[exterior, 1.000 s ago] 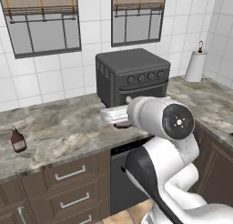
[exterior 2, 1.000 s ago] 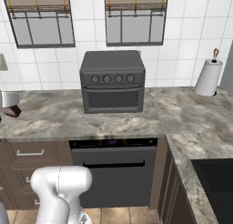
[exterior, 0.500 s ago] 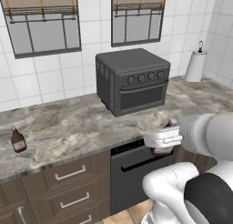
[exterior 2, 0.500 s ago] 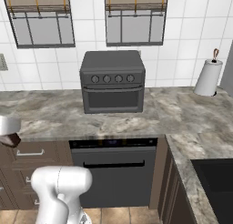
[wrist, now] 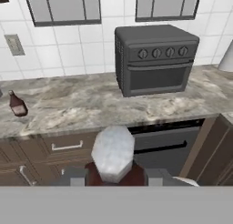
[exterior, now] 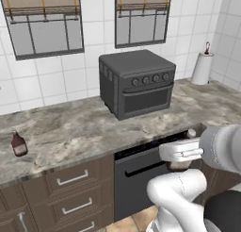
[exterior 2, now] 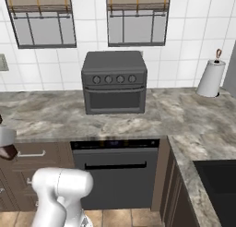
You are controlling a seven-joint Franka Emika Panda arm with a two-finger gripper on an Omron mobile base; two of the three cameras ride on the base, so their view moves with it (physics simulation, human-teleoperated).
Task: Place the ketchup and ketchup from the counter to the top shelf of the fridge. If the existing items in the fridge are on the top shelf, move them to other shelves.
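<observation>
Counter: grey-beige marbled stone. Drawers: dark brown, pale metal handles. Oven: dark charcoal grey, lighter knobs. Wall tiles: white with thin grey joints. Bottle on counter: dark reddish-brown, pale grey cap. Held bottle: reddish-brown body, speckled pale grey cap. Paper roll: white, brown-topped holder. Window frames: dark grey; blinds tan.

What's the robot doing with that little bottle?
The white robot arm's pincer is shut on a small dark reddish-brown ketchup bottle with a grey cap, held up in the air in front of the dark brown cabinets. A second ketchup bottle just like it stands on the grey marbled stone counter, far to the left of the black countertop oven.
</observation>
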